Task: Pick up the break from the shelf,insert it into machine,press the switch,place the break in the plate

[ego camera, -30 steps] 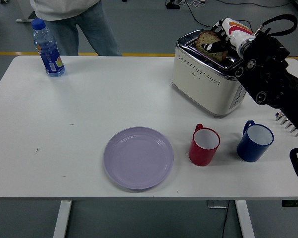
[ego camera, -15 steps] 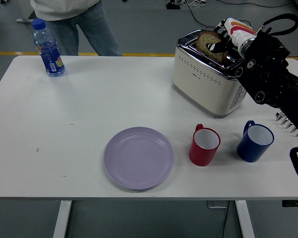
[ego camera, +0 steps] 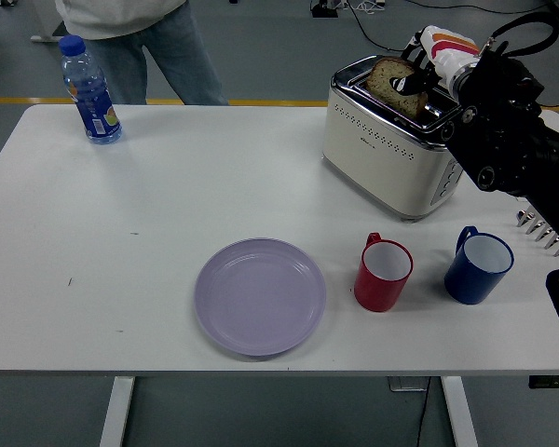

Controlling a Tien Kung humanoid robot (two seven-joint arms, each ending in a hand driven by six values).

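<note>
The right hand (ego camera: pixel 427 58) pinches the bread slice (ego camera: pixel 394 82), fingers closed on its top edge, above the toaster (ego camera: pixel 388 144) at the far right of the surface (ego camera: pixel 168 205). My read: it is tightening its grip on the bread, still in the slot. Next it must carry it near-left to the purple plate (ego camera: pixel 260 296). Compared with 1 second ago, the slice sits at about the same height.
</note>
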